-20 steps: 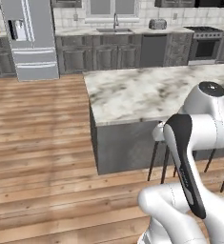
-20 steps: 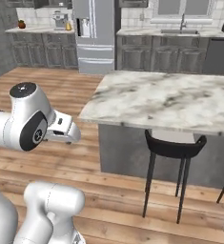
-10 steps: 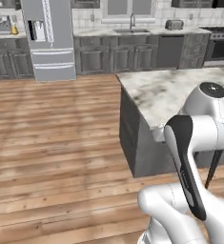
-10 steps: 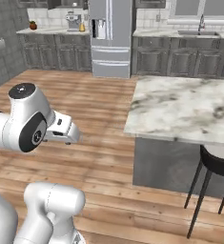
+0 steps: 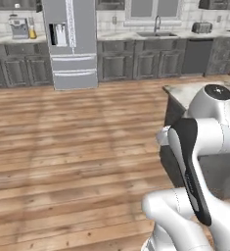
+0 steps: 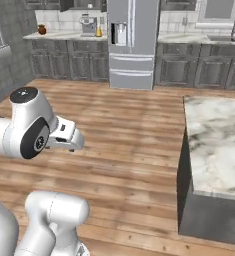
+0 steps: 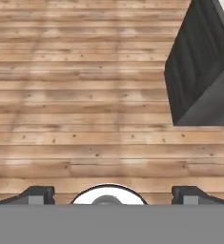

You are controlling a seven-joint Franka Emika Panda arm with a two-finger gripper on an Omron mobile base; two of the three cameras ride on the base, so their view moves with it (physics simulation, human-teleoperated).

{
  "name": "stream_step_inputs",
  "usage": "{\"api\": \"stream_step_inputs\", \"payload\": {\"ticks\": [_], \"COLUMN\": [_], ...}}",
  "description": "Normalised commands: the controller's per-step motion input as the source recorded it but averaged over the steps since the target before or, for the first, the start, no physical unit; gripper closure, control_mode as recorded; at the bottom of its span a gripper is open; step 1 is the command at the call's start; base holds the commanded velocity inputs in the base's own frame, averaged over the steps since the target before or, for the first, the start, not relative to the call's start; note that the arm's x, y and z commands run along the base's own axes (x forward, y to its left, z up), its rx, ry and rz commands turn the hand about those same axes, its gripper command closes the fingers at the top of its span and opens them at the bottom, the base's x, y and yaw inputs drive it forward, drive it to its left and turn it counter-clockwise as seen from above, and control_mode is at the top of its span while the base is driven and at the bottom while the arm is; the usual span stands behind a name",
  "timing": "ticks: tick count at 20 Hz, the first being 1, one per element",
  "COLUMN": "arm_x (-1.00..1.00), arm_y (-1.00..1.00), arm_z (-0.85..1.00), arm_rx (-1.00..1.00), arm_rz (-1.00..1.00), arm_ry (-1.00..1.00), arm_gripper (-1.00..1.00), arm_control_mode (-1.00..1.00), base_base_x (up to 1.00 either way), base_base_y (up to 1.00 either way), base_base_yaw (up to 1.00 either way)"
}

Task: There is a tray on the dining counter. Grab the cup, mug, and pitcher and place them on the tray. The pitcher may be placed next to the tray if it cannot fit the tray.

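The base is sliding left past the table [image 6: 216, 145], now at the view's right edge (no tray, cup, mug or pitcher visible); pincer [image 7: 111, 193] gapes empty, so searching continues.

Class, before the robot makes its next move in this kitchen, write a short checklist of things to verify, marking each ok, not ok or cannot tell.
1. Gripper open and empty: ok.
2. Dining counter in view: ok, its near end is bare marble.
3. Tray located: not ok.
4. Cup, mug and pitcher located: not ok.
5. Wooden floor ahead free of obstacles: ok.
6. Whether the arm could reach the counter top from here: cannot tell.
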Motion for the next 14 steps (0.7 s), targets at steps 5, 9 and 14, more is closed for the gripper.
{"api": "stream_step_inputs", "payload": {"ticks": [5, 9, 14], "arm_x": [0.00, 0.00, 0.00], "arm_y": [0.00, 0.00, 0.00], "arm_z": [0.00, 0.00, 0.00], "arm_rx": [0.00, 0.00, 0.00], "arm_rz": [0.00, 0.00, 0.00], "arm_ry": [0.00, 0.00, 0.00], "arm_gripper": [-1.00, -1.00, -1.00], "arm_control_mode": [1.00, 1.00, 1.00], "base_base_x": [1.00, 1.00, 1.00], "base_base_y": [1.00, 1.00, 1.00], "base_base_yaw": [0.00, 0.00, 0.00]}}
